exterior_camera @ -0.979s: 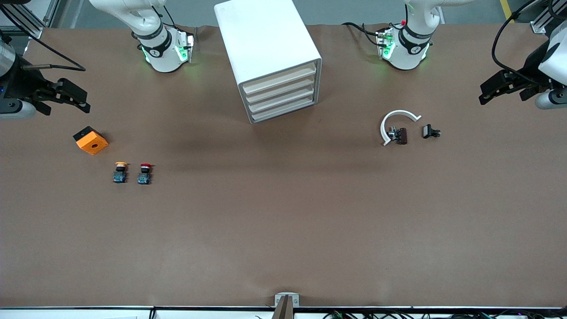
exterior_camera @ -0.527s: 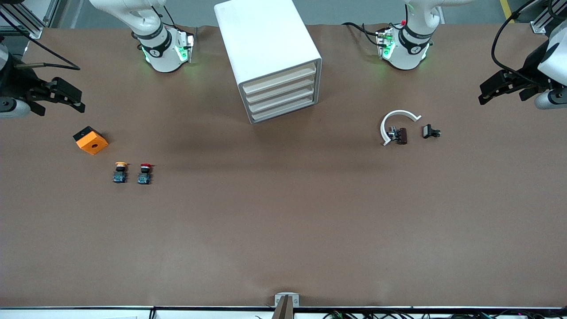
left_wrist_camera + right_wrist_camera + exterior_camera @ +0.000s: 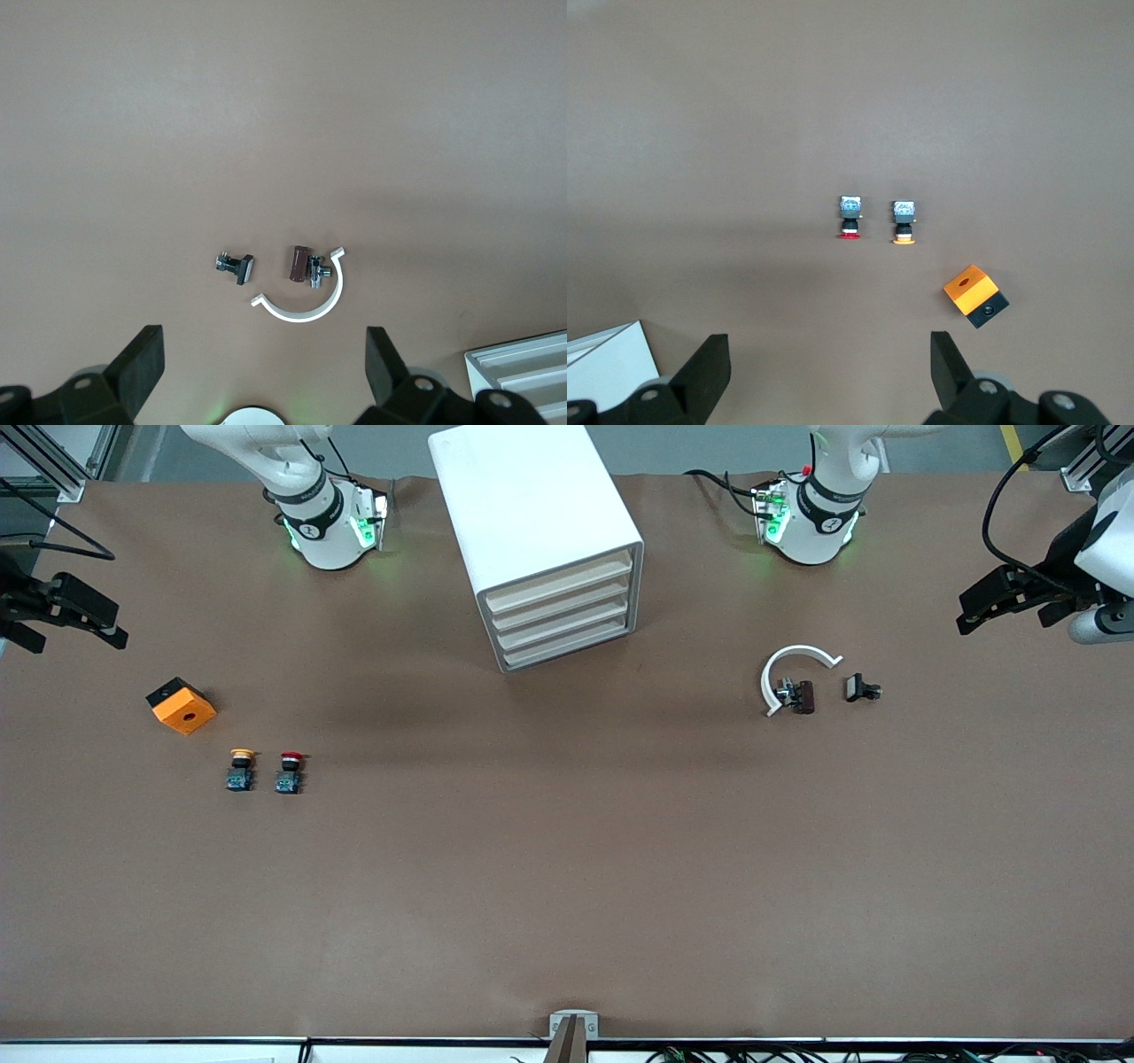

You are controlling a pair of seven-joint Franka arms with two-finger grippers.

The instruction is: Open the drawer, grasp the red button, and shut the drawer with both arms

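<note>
So the cabinet (image 3: 540,540) sits at the table's (image 3: 567,886) edge where the arm bases are, about midway between the two bases, and it's got four drawers stacked in it, all four pushed in flush, so whichever one is the drawer (image 3: 560,605) in question, it's closed right now. The button (image 3: 289,772) with the red cap stands out on the open surface toward the right arm's end of the table, nearer the front camera than the cabinet. There are two buttons total: right beside the red one, a bit closer to that end edge, is one yellow-capped button (image 3: 239,770), same dark body, the two not touching. One orange cube (image 3: 182,706) with a hole in it sits near them, a little farther from the front camera and closer to the end edge. Toward the left arm's end there are three small bits: one white curved clip (image 3: 791,669), one brown-and-metal part (image 3: 798,695) tucked inside its curve, and one little black part (image 3: 860,688) just beside those. Two arms, both hanging back at the ends of the table. The right gripper (image 3: 71,615) hovers over its end edge with its fingers (image 3: 700,376) spread wide, holding nothing. The left gripper (image 3: 1005,602) hovers over its own end, jaws also wide apart and empty.
</note>
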